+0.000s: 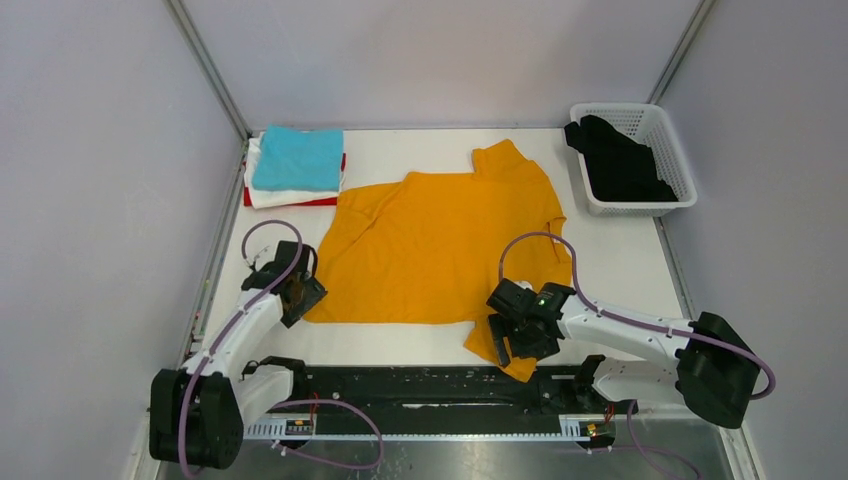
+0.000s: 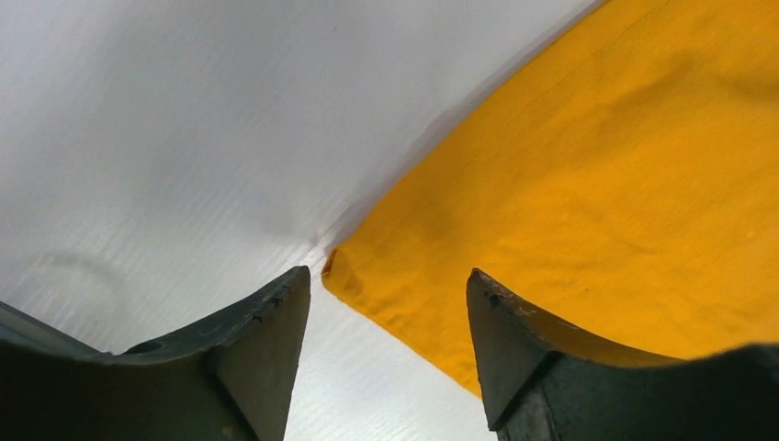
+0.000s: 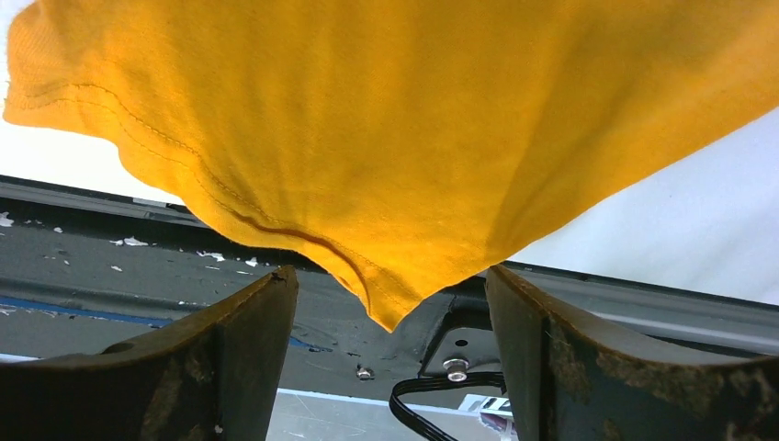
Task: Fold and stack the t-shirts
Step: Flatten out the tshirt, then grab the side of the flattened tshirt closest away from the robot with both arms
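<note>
A mustard-orange t-shirt (image 1: 440, 240) lies spread flat in the middle of the white table, collar toward the right. Its near left corner (image 2: 344, 276) lies between the fingers of my open left gripper (image 1: 297, 290), which is empty. My right gripper (image 1: 520, 340) is open and empty at the shirt's near right corner (image 3: 386, 303), which hangs over the table's front edge. A stack of folded shirts stands at the back left: turquoise (image 1: 298, 158) on top, white (image 1: 285, 195) under it, red (image 1: 290, 203) at the bottom.
A white lattice basket (image 1: 668, 150) with a black garment (image 1: 618, 160) stands at the back right. A black rail (image 1: 430, 385) runs along the front edge. Grey walls enclose the table on three sides.
</note>
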You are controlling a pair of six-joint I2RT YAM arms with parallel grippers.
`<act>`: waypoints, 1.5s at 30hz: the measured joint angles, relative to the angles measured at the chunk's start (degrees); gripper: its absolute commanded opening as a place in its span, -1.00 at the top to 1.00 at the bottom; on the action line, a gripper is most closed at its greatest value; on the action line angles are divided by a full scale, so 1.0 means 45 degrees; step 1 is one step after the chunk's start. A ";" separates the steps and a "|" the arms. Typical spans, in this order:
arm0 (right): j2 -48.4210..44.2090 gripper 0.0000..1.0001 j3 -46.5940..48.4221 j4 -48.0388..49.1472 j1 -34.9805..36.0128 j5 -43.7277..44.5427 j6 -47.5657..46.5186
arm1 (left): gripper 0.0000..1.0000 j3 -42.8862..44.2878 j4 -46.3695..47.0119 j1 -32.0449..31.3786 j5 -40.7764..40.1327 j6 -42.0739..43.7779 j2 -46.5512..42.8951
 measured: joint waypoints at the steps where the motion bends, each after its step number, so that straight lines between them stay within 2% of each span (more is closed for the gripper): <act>1: -0.0019 -0.65 -0.0010 0.0005 0.0005 0.0005 0.0024 | -0.25 -0.0141 -0.0131 0.0000 -0.0005 -0.0083 -0.0325; 6: -0.0155 -0.64 -0.0160 0.0034 0.0010 0.0087 0.0092 | -0.05 -0.0942 -0.0408 0.0000 0.0053 -0.0447 -0.0986; 11: -0.0175 -0.60 -0.0194 0.0189 0.0015 0.0350 0.0097 | 0.07 -0.1141 -0.0423 -0.0005 0.0034 -0.0646 -0.0627; 14: -0.0112 -0.59 -0.0194 0.0350 0.0015 0.0442 0.0102 | 0.21 -0.1107 -0.0063 -0.0005 0.0039 -0.0665 -0.0287; 17: 0.0039 -0.54 -0.0194 0.0510 0.0015 0.0597 0.0107 | 0.57 -0.0821 0.0471 0.0000 0.0044 -0.0670 0.0491; 18: 0.0097 -0.49 -0.0194 0.0559 0.0015 0.0617 0.0107 | 0.82 -0.0636 0.0714 -0.0005 0.0053 -0.0651 0.0884; 19: 0.0146 -0.42 -0.0194 0.0578 0.0015 0.0636 0.0117 | 1.00 -0.0481 0.0884 -0.0005 0.0053 -0.0665 0.1185; 22: 0.0267 -0.12 -0.0194 0.0661 0.0015 0.0656 0.0180 | 1.00 -0.0107 0.1462 -0.0058 0.0155 -0.0617 0.1860; 26: 0.0423 0.63 -0.0219 0.0758 0.0015 0.0690 0.0291 | 1.00 -0.0340 0.1851 -0.0219 0.0253 -0.0646 0.1501; 27: 0.0423 0.76 -0.0248 0.0777 0.0019 0.0690 0.0359 | 1.00 -0.0486 0.1817 -0.0257 0.0282 -0.0690 0.1234; 28: 0.0408 0.81 -0.0277 0.0772 0.0019 0.0695 0.0369 | 1.00 -0.0670 0.1666 -0.0291 0.0282 -0.0724 0.0845; 32: -0.0073 0.55 -0.0461 0.0695 0.0019 0.0617 0.0525 | 1.00 -0.1234 0.0593 -0.0350 0.0238 -0.0942 -0.1452; 34: -0.0525 0.35 -0.0500 0.0554 0.0019 0.0529 0.0505 | 1.00 -0.1316 0.0180 -0.0350 0.0199 -0.1083 -0.2511; 38: -0.1190 0.05 -0.0500 0.0578 0.0282 0.0301 0.0287 | 1.00 -0.1316 -0.0223 -0.0350 0.0175 -0.1209 -0.3342; 45: -0.0350 -0.04 -0.0461 0.0709 0.1831 0.0000 0.0073 | 1.00 -0.1316 -0.0442 -0.0359 0.0180 -0.1263 -0.3118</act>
